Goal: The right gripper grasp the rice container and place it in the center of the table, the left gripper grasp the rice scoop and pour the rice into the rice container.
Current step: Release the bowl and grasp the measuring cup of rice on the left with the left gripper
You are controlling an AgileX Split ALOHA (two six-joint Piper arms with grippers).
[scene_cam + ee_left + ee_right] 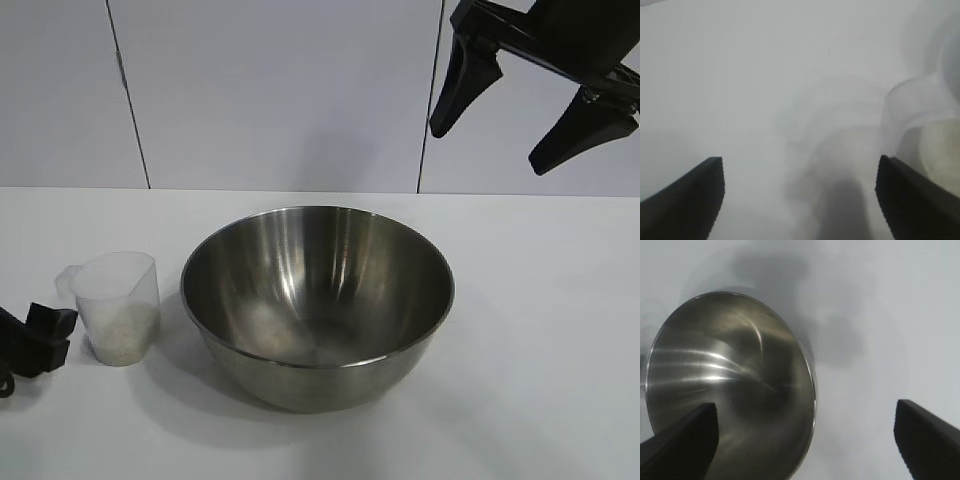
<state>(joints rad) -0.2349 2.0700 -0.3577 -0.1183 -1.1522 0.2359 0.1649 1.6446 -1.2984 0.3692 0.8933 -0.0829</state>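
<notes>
Now I see the bowl (317, 300) centred on the bench (540, 330); right claw (530, 115) open above it. Left claw (799, 192) open beside the cup (117, 305); rice (122, 332) unpoured.

Honestly nothing readable is showing up anywhere here. The rice container (317, 300) is showing plain brushed steel, no stamp or brand on it. The rice scoop (116, 305) just beside it is looking frosted and blank; if measuring marks are on it, they're too faint to make out. The tabletop (540, 330) under the bowl is showing no stickers or markings, and the wall panels (270, 90) behind the bowl are looking bare too. The right end effector (535, 115) hanging above the bowl is showing only black plastic, with no lettering I can read.
</notes>
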